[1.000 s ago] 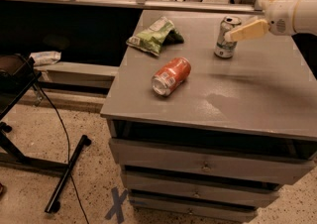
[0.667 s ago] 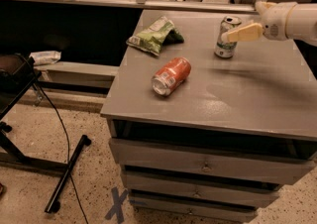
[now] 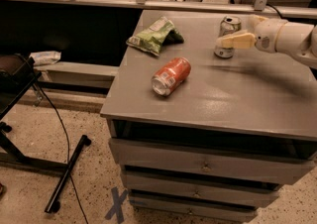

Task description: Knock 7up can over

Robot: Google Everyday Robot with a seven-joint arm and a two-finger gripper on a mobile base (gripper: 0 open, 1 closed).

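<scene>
The 7up can (image 3: 227, 28) stands upright at the back right of the grey cabinet top (image 3: 233, 94), silver-white with a silver top. My gripper (image 3: 223, 42) reaches in from the right edge, its cream finger (image 3: 237, 40) lying across the front of the can at mid height. The arm behind it is to the right of the can.
An orange-red soda can (image 3: 171, 76) lies on its side mid-left on the top. A green and white snack bag (image 3: 154, 35) lies at the back left. Drawers sit below the top. A black stand leg (image 3: 67, 173) and cable run over the floor at left.
My gripper has shifted slightly left and down along the can's front. The can still stands upright in the same spot.
</scene>
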